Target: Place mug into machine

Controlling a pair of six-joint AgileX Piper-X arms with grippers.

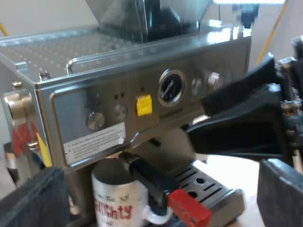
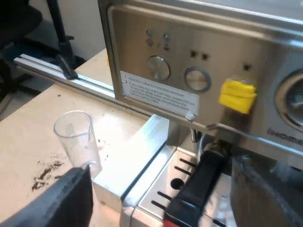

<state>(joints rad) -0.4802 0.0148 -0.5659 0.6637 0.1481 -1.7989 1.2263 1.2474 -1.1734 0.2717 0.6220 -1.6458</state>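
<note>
mug (image 1: 113, 194) sits on drip tray (image 1: 210, 184) under holder handle (image 1: 151, 179). left gripper (image 1: 158, 189) apart, empty; right gripper (image 2: 161, 189) apart too. risk: either gripper clips handle, knocks mug askew.

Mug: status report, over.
Left pincer, right pincer open. White printed mug on drip tray of silver espresso machine. Red-ended dark holder handle juts above it.

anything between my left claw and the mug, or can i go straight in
Yes: the holder's handle juts from the machine's front and crosses in front of the mug, its red end by the mug's own handle. The mug stands on the drip tray. Nothing else lies between the open left claw and it.
</note>
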